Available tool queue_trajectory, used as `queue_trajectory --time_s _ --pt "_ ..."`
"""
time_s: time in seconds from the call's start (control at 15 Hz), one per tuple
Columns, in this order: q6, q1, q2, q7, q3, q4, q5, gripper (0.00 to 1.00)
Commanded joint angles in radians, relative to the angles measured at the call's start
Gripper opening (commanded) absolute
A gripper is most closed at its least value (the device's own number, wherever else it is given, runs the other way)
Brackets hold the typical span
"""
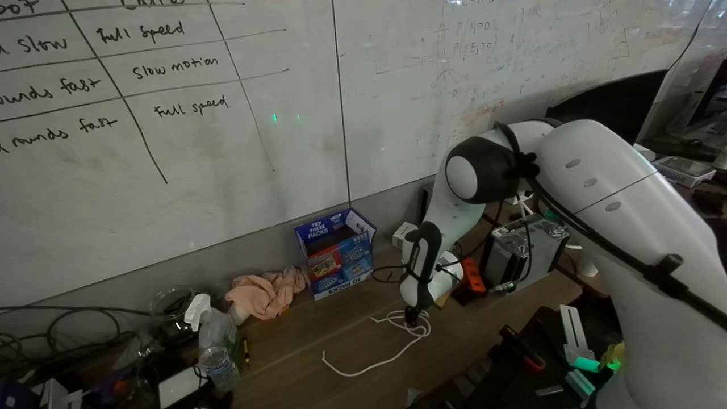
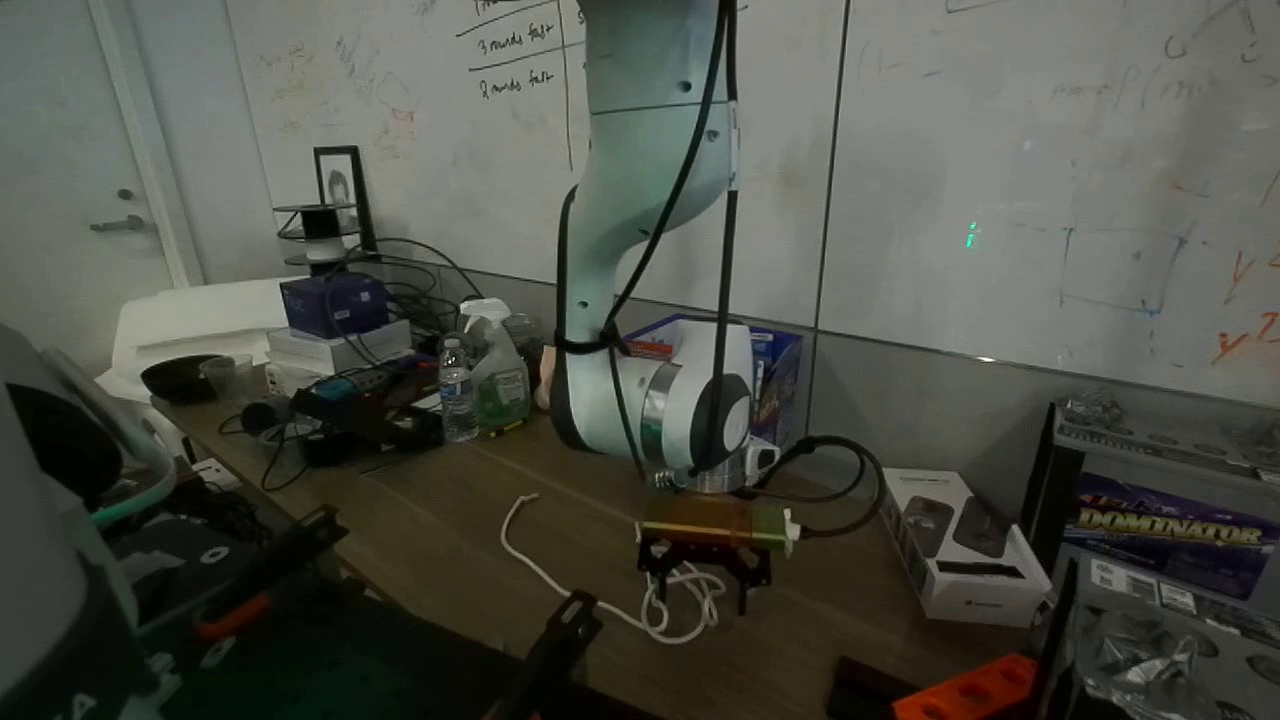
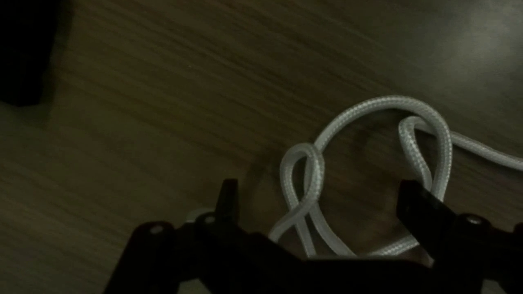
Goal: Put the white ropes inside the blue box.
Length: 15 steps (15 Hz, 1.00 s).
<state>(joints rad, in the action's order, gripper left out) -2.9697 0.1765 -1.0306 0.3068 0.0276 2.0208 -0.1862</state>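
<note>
Wrist view: hand (image 3: 318, 194) low over the desk (image 3: 143, 155), fingers (image 3: 227, 202) spread wide to left and right, nothing gripped. Between them, the white rope (image 3: 314, 175): a small crossed loop nearer the left finger, a larger arc reaching beyond the fingertips, one strand running off at the right edge. Right finger overlaps part of the larger loop; contact cannot be told.

Arm (image 1: 590, 170) enters from the right in an exterior view, bends at the elbow, slopes down and left to the wrist, hand aimed at the desk. In an exterior view the forearm (image 2: 640, 150) drops almost vertically, fingertips pointing down close to the desk; whether they touch it is unclear. Rope coil shows behind and between the fingers.

Rope position: on the desk, bunched under and around the hand. Long tail trails left in both exterior views. A short free end lies just left of the hand.

Open-topped blue box (image 1: 341, 267): far side of desk, left of and beyond the hand, below the whiteboard (image 1: 272, 142). Rope lies outside it, on the near side. Pinkish-beige cloth (image 1: 267, 292) just beside the box, left; spray bottle (image 1: 218, 329) farther left.
</note>
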Motion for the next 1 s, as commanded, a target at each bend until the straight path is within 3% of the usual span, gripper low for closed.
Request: queue_trajectory --time_s 0.0,0.13,0.2,0.33,0.67,0.93 --pt "-0.029 -0.006 -0.011 -0.026 -0.009 -0.013 0.002 1.0" --pt "-0.031 -0.005 -0.012 -0.031 -0.014 -0.015 0.003 1.0" --pt "-0.031 -0.002 -0.012 -0.031 -0.019 -0.016 0.004 0.75" --pt "-0.032 0.0 -0.01 -0.032 -0.023 -0.016 0.004 0.68" --pt "-0.024 0.001 -0.008 -0.038 -0.027 -0.019 0.006 0.29" --pt "0.048 -0.013 0.02 -0.071 -0.022 -0.03 0.025 0.0"
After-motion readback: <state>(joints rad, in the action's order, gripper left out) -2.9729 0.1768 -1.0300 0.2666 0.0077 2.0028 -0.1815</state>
